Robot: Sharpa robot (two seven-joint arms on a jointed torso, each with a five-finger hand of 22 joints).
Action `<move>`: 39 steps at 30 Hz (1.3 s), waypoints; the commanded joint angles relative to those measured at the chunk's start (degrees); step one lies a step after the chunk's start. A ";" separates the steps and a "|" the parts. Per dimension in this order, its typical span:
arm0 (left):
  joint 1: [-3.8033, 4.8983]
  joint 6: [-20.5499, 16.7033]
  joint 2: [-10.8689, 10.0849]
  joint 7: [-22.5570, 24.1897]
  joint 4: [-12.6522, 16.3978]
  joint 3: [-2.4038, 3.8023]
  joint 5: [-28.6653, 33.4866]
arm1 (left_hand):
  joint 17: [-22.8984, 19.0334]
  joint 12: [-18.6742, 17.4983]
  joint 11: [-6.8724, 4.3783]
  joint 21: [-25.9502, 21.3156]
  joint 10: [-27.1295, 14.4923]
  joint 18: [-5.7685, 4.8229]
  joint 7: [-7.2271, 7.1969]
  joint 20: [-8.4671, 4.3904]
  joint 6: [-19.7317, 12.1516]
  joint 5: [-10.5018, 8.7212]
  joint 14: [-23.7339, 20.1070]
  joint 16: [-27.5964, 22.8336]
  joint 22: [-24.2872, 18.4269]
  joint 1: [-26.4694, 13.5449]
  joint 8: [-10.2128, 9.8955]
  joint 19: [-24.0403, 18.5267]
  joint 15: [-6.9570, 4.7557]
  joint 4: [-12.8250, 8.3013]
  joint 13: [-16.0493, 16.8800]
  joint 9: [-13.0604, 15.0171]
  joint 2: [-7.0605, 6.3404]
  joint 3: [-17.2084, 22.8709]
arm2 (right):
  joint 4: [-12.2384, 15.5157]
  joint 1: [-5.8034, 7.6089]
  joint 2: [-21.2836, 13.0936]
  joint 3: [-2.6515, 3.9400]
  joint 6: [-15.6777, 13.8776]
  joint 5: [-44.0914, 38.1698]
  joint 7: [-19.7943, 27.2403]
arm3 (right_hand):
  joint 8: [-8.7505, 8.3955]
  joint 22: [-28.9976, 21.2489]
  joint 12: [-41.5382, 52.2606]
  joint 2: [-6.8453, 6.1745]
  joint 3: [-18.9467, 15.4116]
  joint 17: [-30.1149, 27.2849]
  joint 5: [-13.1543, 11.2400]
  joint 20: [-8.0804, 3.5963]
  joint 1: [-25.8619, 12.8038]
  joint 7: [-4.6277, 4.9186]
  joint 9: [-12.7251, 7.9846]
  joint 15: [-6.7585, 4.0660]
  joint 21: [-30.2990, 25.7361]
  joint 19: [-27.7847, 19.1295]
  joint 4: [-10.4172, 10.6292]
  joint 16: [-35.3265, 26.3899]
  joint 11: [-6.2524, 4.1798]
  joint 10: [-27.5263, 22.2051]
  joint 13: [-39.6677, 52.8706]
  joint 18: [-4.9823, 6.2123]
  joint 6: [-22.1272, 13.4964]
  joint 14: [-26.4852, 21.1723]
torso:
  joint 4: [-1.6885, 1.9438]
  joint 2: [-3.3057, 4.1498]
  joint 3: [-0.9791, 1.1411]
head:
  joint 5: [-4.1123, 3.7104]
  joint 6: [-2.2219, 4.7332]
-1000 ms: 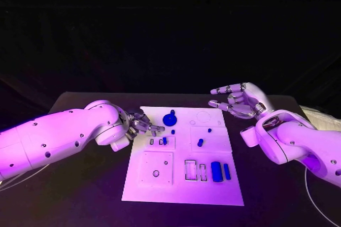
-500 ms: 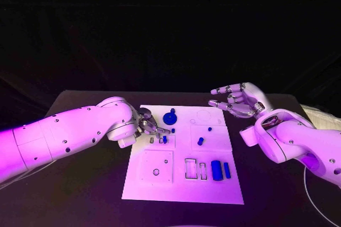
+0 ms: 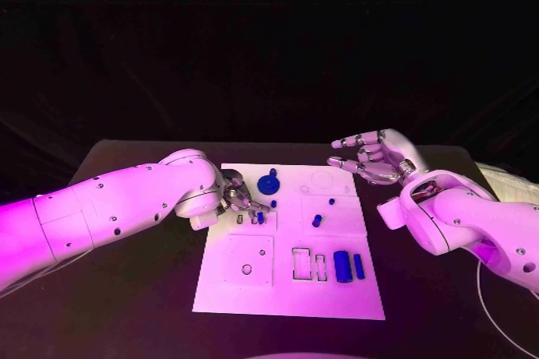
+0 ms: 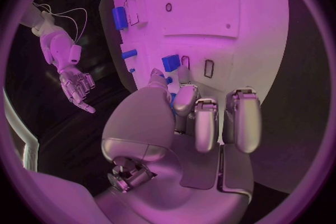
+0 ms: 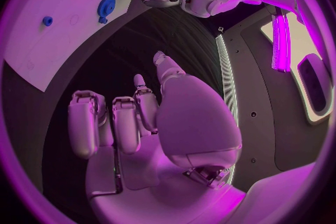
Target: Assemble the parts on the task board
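Black table [image 3: 135, 297], task board [image 3: 287, 297], small blue part [image 4: 171, 63] touching left hand [image 3: 238, 199] fingers [image 4: 183, 99]

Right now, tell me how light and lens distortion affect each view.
Head view: purple light washes the board and both arms, and the background is black. Left wrist view: fisheye bends the board's straight edges into curves, and the left hand looms large. Right wrist view: same bending, the right hand fills the middle, and a bright light strip glares.

Task board [image 3: 337, 297] mid-table; left hand [image 3: 239, 201] over its left edge; right hand [image 3: 376, 160] beyond far-right corner
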 commanded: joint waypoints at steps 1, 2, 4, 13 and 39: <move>0.10 2.32 0.38 -0.30 -0.13 0.00 -0.27 | 15.08 0.34 0.01 0.27 0.52 -0.51 -0.03 -0.33 -0.43 0.26 5.94 0.17 4.84 0.74 0.30 1.53 -0.23 -0.44 0.11 0.30 0.22 0.11 | -0.03 -0.08 0.20 0.01 0.82 -0.79 -0.44 | 0.12 1.39 -0.17 0.12 -0.27 6.39 0.31 0.10 -0.65 -0.04 0.07 -0.09 -0.29 -0.48 0.04 -0.39 -0.09 -0.44 3.57 0.63 0.29 3.88 | 0.06 0.00 0.01 | -0.05 -0.15; 0.10 2.39 0.46 -0.31 -0.17 0.00 -0.27 | 15.08 0.35 0.00 0.30 0.54 -0.52 -0.04 -0.32 -0.46 0.29 5.94 0.17 4.90 0.91 0.37 1.55 -0.22 -0.46 0.14 0.45 0.27 0.17 | -0.05 -0.09 0.25 0.01 0.87 -0.79 -0.45 | 0.12 1.39 -0.17 0.12 -0.27 6.39 0.31 0.10 -0.65 -0.04 0.07 -0.09 -0.29 -0.48 0.04 -0.39 -0.09 -0.44 3.57 0.63 0.29 3.88 | 0.06 0.02 0.02 | -0.02 -0.22; 0.10 2.54 0.68 -0.32 -0.28 -0.02 -0.28 | 15.08 0.38 -0.01 0.37 0.57 -0.54 -0.06 -0.31 -0.53 0.32 5.94 0.17 5.03 1.30 0.51 1.60 -0.23 -0.55 0.20 0.77 0.36 0.31 | -0.10 -0.11 0.33 0.01 0.99 -0.79 -0.49 | 0.12 1.39 -0.17 0.12 -0.27 6.39 0.31 0.10 -0.65 -0.04 0.07 -0.09 -0.29 -0.48 0.04 -0.39 -0.09 -0.44 3.57 0.63 0.29 3.88 | 0.06 0.04 0.03 | -0.02 -0.27; 0.10 2.41 1.26 -0.30 -0.45 -0.11 -0.28 | 15.08 0.53 -0.05 0.45 0.69 -0.57 -0.11 -0.32 -0.59 0.36 5.94 0.17 5.21 1.91 0.80 1.65 -0.25 -0.64 0.42 1.39 0.56 0.63 | -0.25 -0.20 0.63 0.01 1.31 -0.80 -0.60 | 0.11 1.29 -0.24 0.14 -0.32 6.25 0.36 0.09 -0.70 -0.05 0.07 -0.10 -0.35 -0.54 0.06 -0.48 -0.10 -0.48 3.52 0.65 0.29 3.84 | 0.01 0.03 0.02 | -0.03 -0.45; 0.10 3.42 2.14 -0.31 -1.11 -0.15 -0.28 | 15.08 0.36 -0.58 0.77 0.76 -0.67 -0.68 -0.69 -1.64 0.48 5.94 0.17 5.90 8.01 1.28 1.80 -0.70 -2.93 0.60 4.21 2.59 5.68 | -0.48 -0.55 1.16 0.00 2.82 -0.80 -0.94 | 0.12 1.10 -0.30 0.19 -0.38 6.02 0.44 0.08 -0.78 -0.06 0.08 -0.11 -0.48 -0.66 0.09 -0.62 -0.11 -0.51 3.47 0.69 0.31 3.78 | 0.02 0.12 0.08 | -0.20 -0.99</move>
